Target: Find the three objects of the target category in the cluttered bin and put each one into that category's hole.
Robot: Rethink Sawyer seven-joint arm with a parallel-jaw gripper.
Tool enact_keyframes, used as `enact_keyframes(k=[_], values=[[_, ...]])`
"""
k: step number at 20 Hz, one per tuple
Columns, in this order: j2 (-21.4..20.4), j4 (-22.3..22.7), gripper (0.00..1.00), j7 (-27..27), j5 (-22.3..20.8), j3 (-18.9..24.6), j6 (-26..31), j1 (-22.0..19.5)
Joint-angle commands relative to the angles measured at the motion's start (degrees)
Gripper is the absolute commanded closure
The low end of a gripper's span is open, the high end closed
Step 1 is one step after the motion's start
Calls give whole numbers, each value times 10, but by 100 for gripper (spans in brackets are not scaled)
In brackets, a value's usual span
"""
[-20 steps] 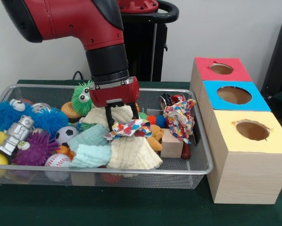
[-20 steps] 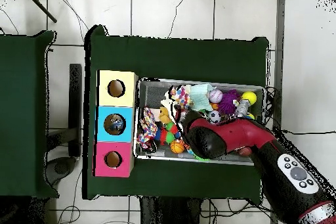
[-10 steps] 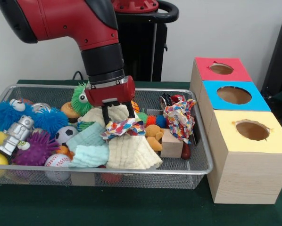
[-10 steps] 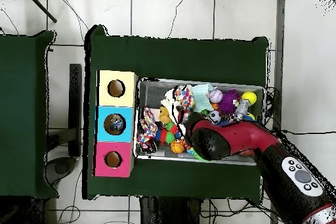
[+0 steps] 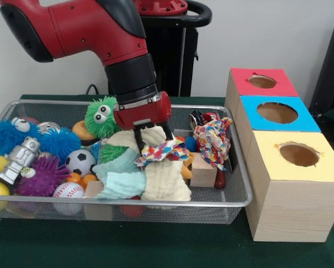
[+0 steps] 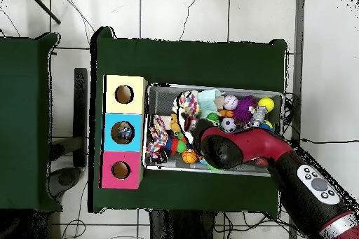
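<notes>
A multicoloured patterned cloth (image 5: 161, 151) lies under the red and black gripper (image 5: 154, 144) above the cream and mint folded cloths (image 5: 147, 181) in the wire mesh bin (image 5: 234, 196), left of the three wooden boxes with red, blue and yellow holed tops (image 5: 290, 153)

Wire bin (image 5: 234, 196) packed with toys and cloths: cream cloth (image 5: 166, 181) and mint cloth (image 5: 121, 184) piled at its middle, a multicolour patterned cloth (image 5: 161, 151) lying crumpled on top of them. Second patterned cloth (image 5: 214, 139) draped upright at the bin's box-side end. Three boxes just beside the bin in a row, each with a round top hole: red (image 5: 262, 81), blue (image 5: 277, 112), yellow (image 5: 299, 154).
</notes>
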Motion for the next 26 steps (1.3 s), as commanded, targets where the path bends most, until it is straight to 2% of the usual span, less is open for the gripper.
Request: enact_keyframes(k=[1, 10, 15, 17, 18, 19, 20, 21, 23, 26], values=[[28, 23, 0, -120, 11, 41, 91, 9], [25, 24, 0, -99, 5, 41, 87, 37], [19, 29, 0, -73, 2, 34, 71, 66], [5, 32, 0, -51, -1, 21, 60, 82], [-8, 31, 0, -34, -5, 8, 49, 91], [-49, 30, 0, 26, -16, -40, 20, 120], [-72, 29, 0, 62, -19, -74, 9, 135], [-105, 18, 0, 121, -27, -143, 7, 170], [-132, 7, 0, 165, -32, -208, 8, 208], [-144, 14, 0, 149, -10, -233, -9, 220]])
